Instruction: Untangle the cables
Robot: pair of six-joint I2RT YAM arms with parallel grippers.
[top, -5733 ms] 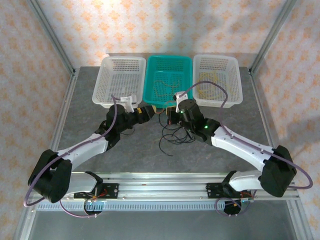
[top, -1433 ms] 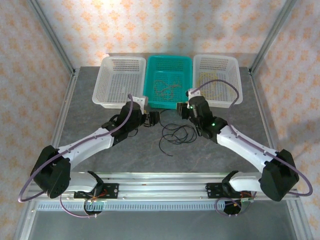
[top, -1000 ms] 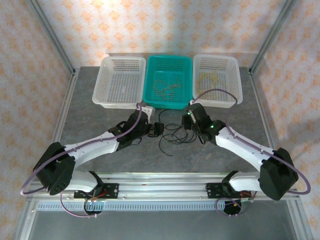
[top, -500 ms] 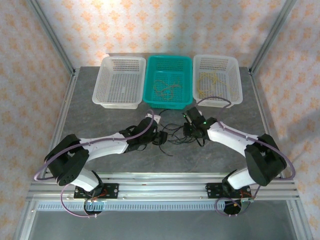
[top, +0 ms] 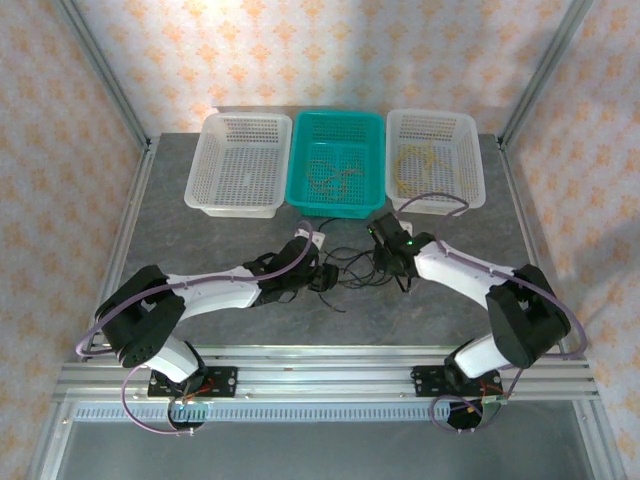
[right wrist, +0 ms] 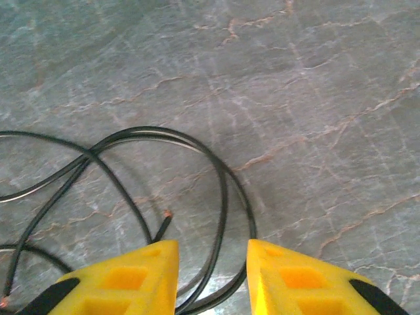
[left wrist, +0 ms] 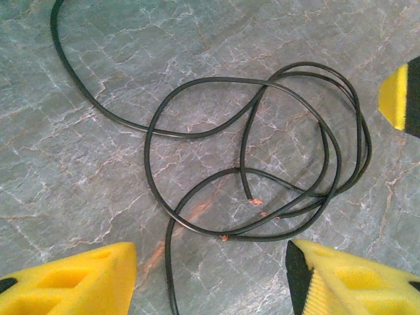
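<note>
The black cable (top: 349, 270) lies in loose loops on the grey table, between the two grippers. My left gripper (top: 327, 277) is low at its left side, open; in the left wrist view its yellow fingers (left wrist: 72, 279) frame the black cable (left wrist: 147, 144), and my left gripper (left wrist: 210, 282) holds nothing. My right gripper (top: 384, 262) sits at the loops' right end, open, and two strands of the black cable (right wrist: 224, 197) run into the gap of my right gripper (right wrist: 212, 275). The orange-brown cable (top: 326, 176) lies in the teal basket (top: 300, 190). The yellow cable (top: 415, 163) lies in the right white basket (top: 470, 190).
Three baskets stand in a row at the back of the table; the left white basket (top: 200, 190) has nothing in it. Bare copper ends (left wrist: 254, 201) show on the black cable. The right gripper's yellow finger (left wrist: 398, 96) shows in the left wrist view.
Both grippers have come away from the baskets' front edge and dropped to the black cable, closing in on it from either side. The cable itself has hardly shifted.
</note>
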